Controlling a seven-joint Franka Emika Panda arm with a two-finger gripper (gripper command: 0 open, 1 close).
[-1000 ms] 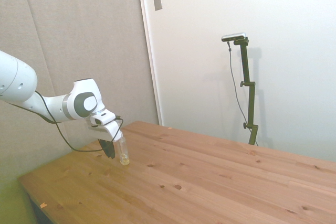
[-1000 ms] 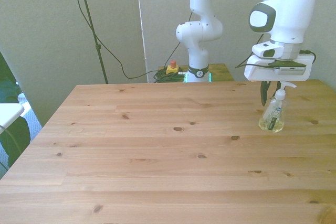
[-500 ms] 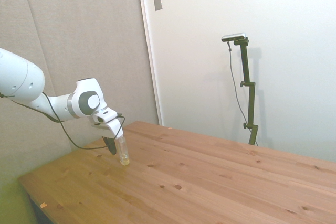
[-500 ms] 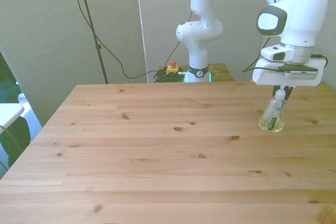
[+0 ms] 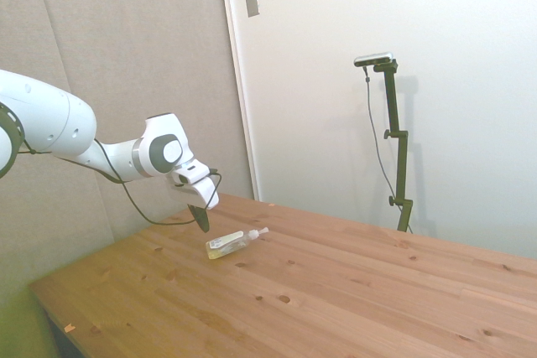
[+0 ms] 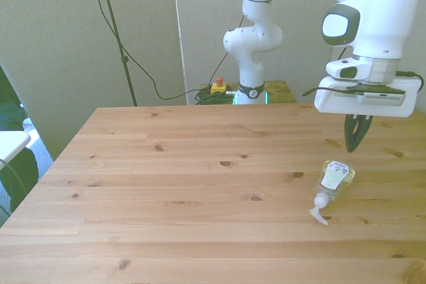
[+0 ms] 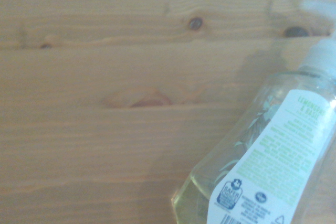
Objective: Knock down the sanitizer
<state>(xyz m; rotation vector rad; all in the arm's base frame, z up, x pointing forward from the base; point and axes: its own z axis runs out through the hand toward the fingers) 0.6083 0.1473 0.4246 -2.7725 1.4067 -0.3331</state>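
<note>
Sanitizer (image 6: 334, 179) (image 5: 229, 244) (image 7: 268, 166) lying flat on the wooden table (image 6: 186, 184), near the front view's right edge, pump pointing toward the camera; gripper (image 6: 355, 139) (image 5: 202, 222) just above its base, apart, fingers pressed together

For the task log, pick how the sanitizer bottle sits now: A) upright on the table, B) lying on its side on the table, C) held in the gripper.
B: the sanitizer bottle lies flat on the table, apart from the gripper above it.
</note>
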